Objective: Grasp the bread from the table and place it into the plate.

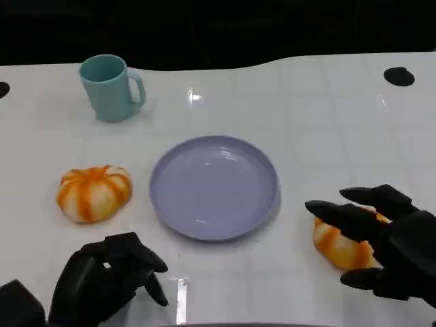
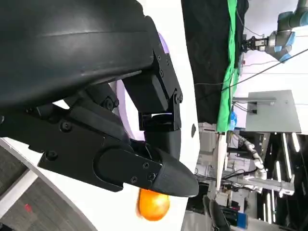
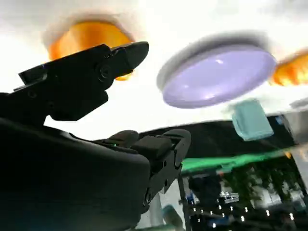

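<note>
An orange-and-white striped bread (image 1: pixel 328 240) lies on the white table right of the lavender plate (image 1: pixel 214 187). My right hand (image 1: pixel 385 238) is over it, fingers spread on both sides of it and not closed on it. In the right wrist view this bread (image 3: pixel 86 36) shows just past a fingertip of my right hand (image 3: pixel 96 96), with the plate (image 3: pixel 216 77) beyond. A second, rounder bread (image 1: pixel 94 193) lies left of the plate. My left hand (image 1: pixel 109 279) sits near the front edge, fingers loosely bent and holding nothing. The left wrist view shows my left hand (image 2: pixel 120 120) and an orange bread (image 2: pixel 154 204).
A teal mug (image 1: pixel 109 87) stands at the back left, handle to the right. A black round spot (image 1: pixel 398 76) marks the table's far right. The plate has nothing on it. The mug (image 3: pixel 250 120) and the other bread (image 3: pixel 293 70) appear behind the plate in the right wrist view.
</note>
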Robot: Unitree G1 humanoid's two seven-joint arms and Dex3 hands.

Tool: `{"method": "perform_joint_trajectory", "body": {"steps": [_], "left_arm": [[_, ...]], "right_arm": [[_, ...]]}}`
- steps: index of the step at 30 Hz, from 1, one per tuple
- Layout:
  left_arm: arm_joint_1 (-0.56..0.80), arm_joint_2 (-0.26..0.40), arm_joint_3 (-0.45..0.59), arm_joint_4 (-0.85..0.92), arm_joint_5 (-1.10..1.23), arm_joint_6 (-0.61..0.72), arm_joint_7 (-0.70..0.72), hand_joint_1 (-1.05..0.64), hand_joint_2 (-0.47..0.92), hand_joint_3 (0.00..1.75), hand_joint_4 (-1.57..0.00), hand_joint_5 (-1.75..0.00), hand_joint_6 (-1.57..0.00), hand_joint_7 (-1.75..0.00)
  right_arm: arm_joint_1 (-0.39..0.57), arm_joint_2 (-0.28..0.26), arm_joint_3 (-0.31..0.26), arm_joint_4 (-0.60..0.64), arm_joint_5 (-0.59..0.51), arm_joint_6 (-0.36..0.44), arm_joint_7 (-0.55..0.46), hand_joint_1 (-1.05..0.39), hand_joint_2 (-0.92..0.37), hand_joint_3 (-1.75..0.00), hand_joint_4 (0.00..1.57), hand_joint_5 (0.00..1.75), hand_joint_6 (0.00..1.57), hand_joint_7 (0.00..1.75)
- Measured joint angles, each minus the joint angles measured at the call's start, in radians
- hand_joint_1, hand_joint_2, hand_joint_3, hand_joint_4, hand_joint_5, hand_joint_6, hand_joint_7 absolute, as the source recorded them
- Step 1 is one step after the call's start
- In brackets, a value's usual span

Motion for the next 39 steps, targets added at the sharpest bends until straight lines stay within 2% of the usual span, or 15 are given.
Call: {"method": "perform_joint_trajectory", "body": {"steps": [5, 9, 17, 20, 27, 37, 39], "left_arm": [[0.0, 0.0, 0.0, 0.0, -0.001, 0.0, 0.0, -0.89, 0.92, 0.11, -1.06, -1.31, -1.09, -0.87], [0.0, 0.0, 0.0, -0.001, -0.001, 0.0, 0.0, -0.89, 0.92, 0.11, -1.06, -1.32, -1.09, -0.87], [0.001, 0.0, 0.0, -0.005, -0.001, 0.001, 0.0, -0.89, 0.92, 0.11, -1.05, -1.31, -1.09, -0.87], [0.001, 0.0, 0.0, -0.006, -0.001, 0.003, 0.0, -0.88, 0.92, 0.11, -1.05, -1.31, -1.08, -0.87], [0.0, 0.0, -0.001, -0.006, -0.003, 0.005, 0.0, -0.88, 0.92, 0.11, -1.05, -1.31, -1.08, -0.87], [-0.001, -0.002, -0.003, -0.006, -0.002, 0.006, 0.0, -0.9, 0.92, 0.11, -1.05, -1.32, -1.08, -0.88], [-0.001, -0.002, -0.003, -0.006, -0.002, 0.006, 0.0, -0.9, 0.92, 0.11, -1.04, -1.32, -1.08, -0.88]], "right_arm": [[0.003, -0.014, 0.014, -0.05, -0.09, 0.084, 0.043, -0.46, -0.74, 0.0, 0.04, 0.41, 0.33, 0.02], [-0.006, -0.022, 0.036, -0.05, -0.14, 0.122, 0.052, -0.45, -0.75, 0.0, 0.05, 0.42, 0.34, 0.02], [-0.057, -0.03, 0.068, 0.033, -0.161, 0.162, 0.059, -0.41, -0.76, 0.0, 0.07, 0.41, 0.33, 0.01], [-0.085, -0.031, 0.091, 0.087, -0.17, 0.175, 0.06, -0.4, -0.77, 0.0, 0.1, 0.39, 0.34, 0.01], [-0.185, -0.031, 0.154, 0.238, -0.181, 0.195, 0.055, -0.4, -0.81, 0.0, 0.21, 0.23, 0.35, 0.0], [-0.332, -0.007, 0.236, 0.477, -0.173, 0.196, 0.0, -0.46, -0.86, -0.01, 0.26, 0.16, 0.36, 0.0], [-0.355, -0.001, 0.247, 0.511, -0.174, 0.199, -0.015, -0.46, -0.86, -0.01, 0.4, 0.2, 0.46, 0.04]]}}
